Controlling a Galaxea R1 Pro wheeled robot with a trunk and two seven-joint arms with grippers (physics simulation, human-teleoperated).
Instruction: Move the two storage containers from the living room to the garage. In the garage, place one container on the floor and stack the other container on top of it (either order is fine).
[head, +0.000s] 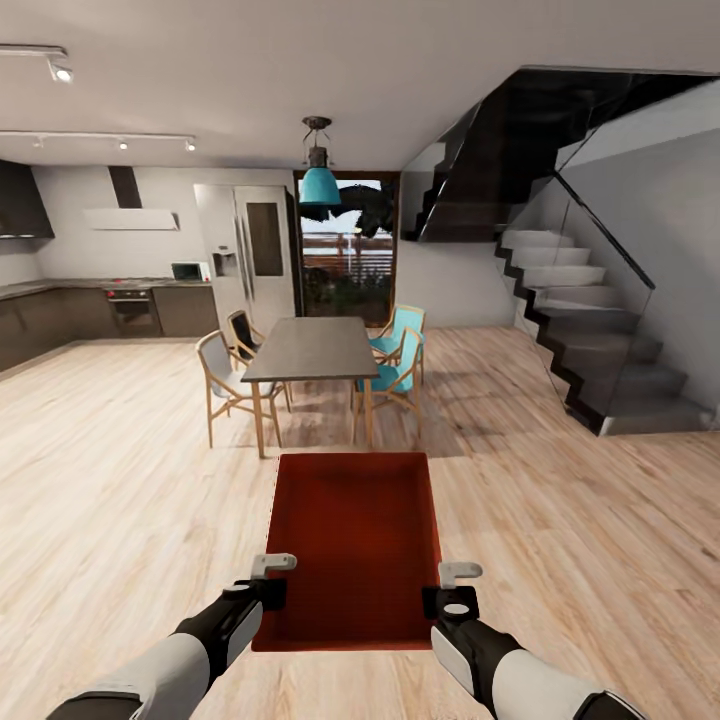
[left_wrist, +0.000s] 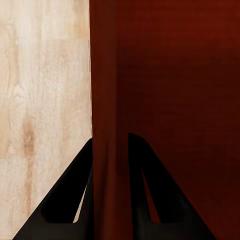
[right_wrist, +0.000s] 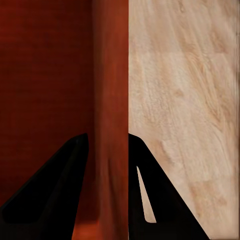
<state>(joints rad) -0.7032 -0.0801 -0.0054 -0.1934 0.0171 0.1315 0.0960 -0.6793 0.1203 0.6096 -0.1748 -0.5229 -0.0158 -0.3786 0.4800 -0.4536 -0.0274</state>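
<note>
One storage container (head: 355, 545) is held aloft between both arms over the wood-plank floor (head: 120, 480). Left gripper (left_wrist: 111, 185) fingers are clamped across its left wall; right gripper (right_wrist: 109, 185) fingers likewise across its right wall. Step judged: carrying toward the garage. Next: base is driven past the dining table (head: 312, 348), grip kept level.

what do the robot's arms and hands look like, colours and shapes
Both arms have smooth white forearm shells that turn into glossy black wrist sections. The left hand and right hand carry small light grey bracket-like pieces on top. In the wrist views the fingers are matte black, wedge-shaped and taper to points. No cables or markings are visible.
</note>
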